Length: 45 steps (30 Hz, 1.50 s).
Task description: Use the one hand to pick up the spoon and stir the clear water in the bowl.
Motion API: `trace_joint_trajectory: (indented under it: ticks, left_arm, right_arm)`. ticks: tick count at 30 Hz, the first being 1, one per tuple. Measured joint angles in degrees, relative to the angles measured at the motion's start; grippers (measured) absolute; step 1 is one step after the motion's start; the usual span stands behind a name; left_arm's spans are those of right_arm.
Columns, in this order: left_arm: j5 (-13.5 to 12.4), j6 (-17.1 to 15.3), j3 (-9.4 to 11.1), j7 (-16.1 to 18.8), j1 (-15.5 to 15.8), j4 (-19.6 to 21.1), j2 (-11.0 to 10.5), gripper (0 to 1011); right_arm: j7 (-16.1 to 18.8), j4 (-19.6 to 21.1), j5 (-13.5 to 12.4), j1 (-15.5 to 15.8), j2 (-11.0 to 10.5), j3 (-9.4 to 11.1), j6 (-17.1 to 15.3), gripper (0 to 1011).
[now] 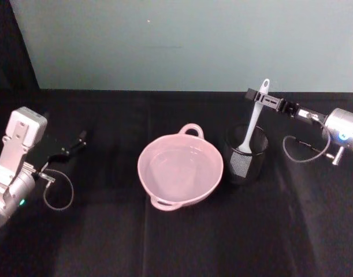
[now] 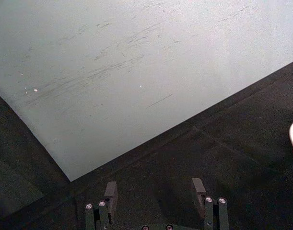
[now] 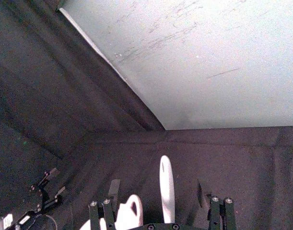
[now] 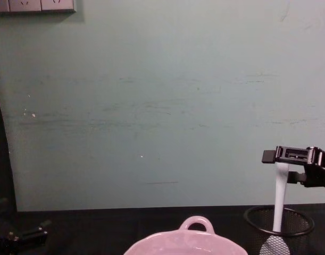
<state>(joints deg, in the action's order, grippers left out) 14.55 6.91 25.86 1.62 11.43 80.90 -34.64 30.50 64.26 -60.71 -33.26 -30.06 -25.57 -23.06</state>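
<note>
A: Where is the spoon [image 1: 254, 124] sitting?

B: It's leaning head-down in the black mesh cup [image 1: 245, 164], at 3 o'clock from the bowl [image 1: 142, 167]. The right gripper [image 1: 262, 98] is straddling the upper handle, fingers spread wide, not gripping it yet.

A: So it's closing next?

B: I'd say so. It should be centring on the slim handle, then lifting straight up clear of the cup's rim before swinging towards the clear water [image 1: 179, 164]. The left gripper [image 1: 72, 145] is lying at 9 o'clock, spread and empty.

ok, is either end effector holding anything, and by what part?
Nothing gripped yet: the right end effector straddles the spoon at its upper handle, open, not touching; the left end effector is idle, open, empty.
</note>
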Motion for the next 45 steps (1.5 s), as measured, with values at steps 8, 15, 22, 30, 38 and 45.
trace_joint_trajectory:
  ticks: [8, 15, 22, 30, 38, 45]
  left_arm:
    - [0.0, 0.0, 0.0, 0.0, 0.0, 0.0, 0.0, 1011]
    - [0.0, 0.0, 0.0, 0.0, 0.0, 0.0, 0.0, 1011]
    - [0.0, 0.0, 0.0, 0.0, 0.0, 0.0, 0.0, 1011]
    - [0.0, 0.0, 0.0, 0.0, 0.0, 0.0, 0.0, 1011]
    - [0.0, 0.0, 0.0, 0.0, 0.01, 0.0, 0.0, 1011]
    - [0.0, 0.0, 0.0, 0.0, 0.0, 0.0, 0.0, 1011]
  right_arm:
    - [0.2, -0.8, -0.14, -0.46, 0.28, -0.29, 0.49, 1002]
    - [0.18, -0.58, -0.11, -0.34, 0.22, -0.21, 0.41, 932]
    - [0.16, -0.48, -0.09, -0.28, 0.18, -0.16, 0.36, 747]
    - [0.14, -0.41, -0.08, -0.24, 0.15, -0.11, 0.32, 477]
    - [0.11, -0.36, -0.04, -0.2, 0.13, -0.11, 0.28, 225]
    - [0.09, -0.35, -0.03, -0.2, 0.12, -0.11, 0.27, 123]
